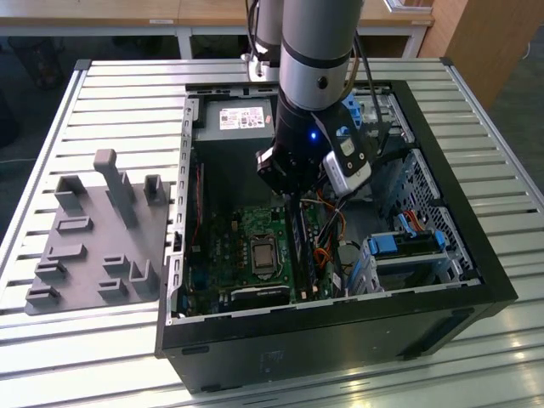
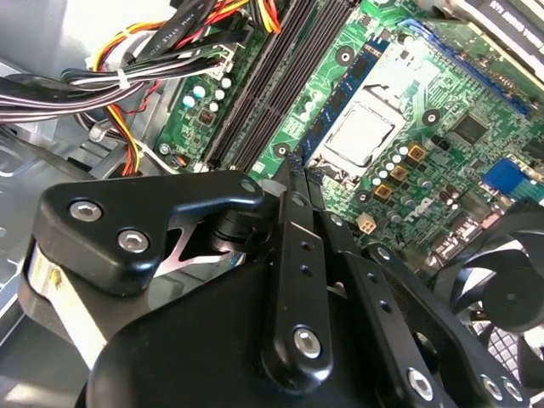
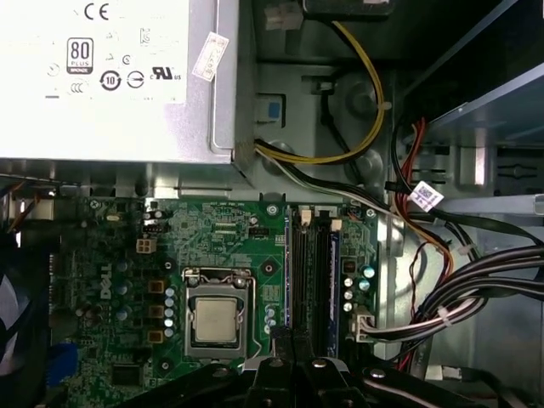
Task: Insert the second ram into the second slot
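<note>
slatted metal surface (image 1: 119, 93) holds an open computer case (image 1: 340, 340); inside, the jaws, drawn together, sit at the near end of the second ram (image 2: 344, 98), a blue stick beside the processor socket (image 2: 361, 136), lengthwise straight ahead of them.

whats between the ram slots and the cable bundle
In the first wrist view, a cluster of small round capacitors and a white connector stand on the green board between the ram slots and the cable bundle.
</note>
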Robot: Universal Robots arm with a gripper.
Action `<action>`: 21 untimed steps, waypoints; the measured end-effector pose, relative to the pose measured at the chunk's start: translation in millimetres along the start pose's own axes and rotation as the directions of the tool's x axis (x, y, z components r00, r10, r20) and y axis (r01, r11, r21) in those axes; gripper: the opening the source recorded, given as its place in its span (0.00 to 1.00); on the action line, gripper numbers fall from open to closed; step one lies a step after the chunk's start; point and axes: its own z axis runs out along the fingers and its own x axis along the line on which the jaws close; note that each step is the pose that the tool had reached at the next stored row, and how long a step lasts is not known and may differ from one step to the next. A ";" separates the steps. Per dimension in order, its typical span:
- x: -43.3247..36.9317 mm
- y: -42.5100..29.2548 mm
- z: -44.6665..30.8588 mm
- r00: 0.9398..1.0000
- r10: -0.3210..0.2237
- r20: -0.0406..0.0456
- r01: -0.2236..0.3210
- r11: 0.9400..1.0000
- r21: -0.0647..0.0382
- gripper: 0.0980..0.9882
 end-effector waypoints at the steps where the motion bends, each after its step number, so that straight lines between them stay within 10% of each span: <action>1: 0.0 0.0 1.5 1.000 -0.002 0.000 0.002 1.000 0.000 0.02; 21: -0.9 -1.3 16.7 1.000 -0.003 -0.001 0.003 1.000 0.000 0.02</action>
